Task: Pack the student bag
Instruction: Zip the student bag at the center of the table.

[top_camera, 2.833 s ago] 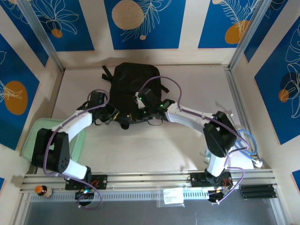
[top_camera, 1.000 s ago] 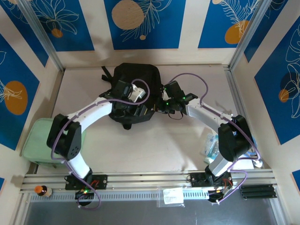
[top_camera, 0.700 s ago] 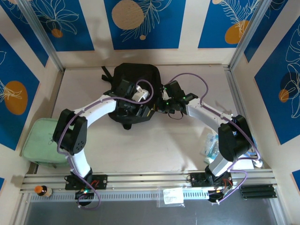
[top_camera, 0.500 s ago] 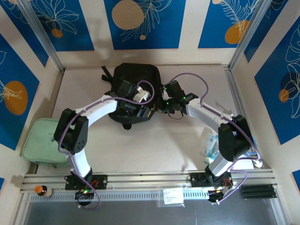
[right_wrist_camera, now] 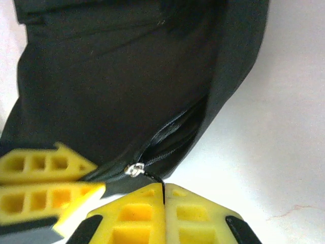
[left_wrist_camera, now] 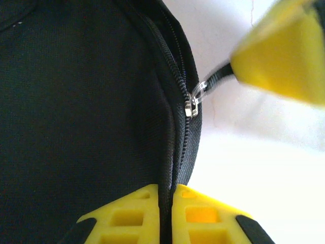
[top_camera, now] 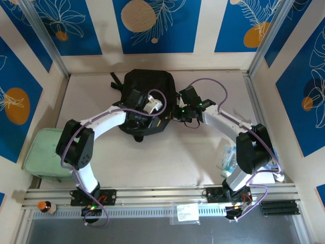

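Between the clenched jaws of my left gripper (left_wrist_camera: 166, 192) lies the zip seam (left_wrist_camera: 179, 147) of the student bag (top_camera: 147, 81) at the far middle of the table (top_camera: 162, 155), my right gripper (right_wrist_camera: 163, 189) clamped on the zip pull (left_wrist_camera: 213, 84), my left wrist hiding some of the bag's lower part, a mint-green case (top_camera: 43, 152) off left, plastic packets (top_camera: 227, 157) right.

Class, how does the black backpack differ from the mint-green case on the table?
The backpack is black, the case mint green. The backpack lies mid-table, far side; the case at the left edge. The left gripper and right gripper clamp the backpack, not the case. Both lie flat.
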You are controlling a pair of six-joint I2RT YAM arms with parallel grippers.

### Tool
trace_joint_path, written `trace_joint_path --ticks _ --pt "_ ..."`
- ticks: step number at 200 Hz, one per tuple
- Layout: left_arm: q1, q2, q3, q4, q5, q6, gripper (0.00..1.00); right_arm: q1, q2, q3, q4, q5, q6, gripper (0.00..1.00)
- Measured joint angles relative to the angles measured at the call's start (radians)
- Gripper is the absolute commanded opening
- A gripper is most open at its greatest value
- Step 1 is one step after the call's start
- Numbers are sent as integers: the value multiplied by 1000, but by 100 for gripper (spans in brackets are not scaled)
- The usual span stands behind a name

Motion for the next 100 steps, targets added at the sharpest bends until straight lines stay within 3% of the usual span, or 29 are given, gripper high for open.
trace_joint_path --ticks 55,100 --pt "-17 -70 -104 39 0 -36 5 -30 129 177 -140 111 -2 0" --pt "-34 -73 -126 50 0 -42 5 -39 189 248 -185 129 -5 0"
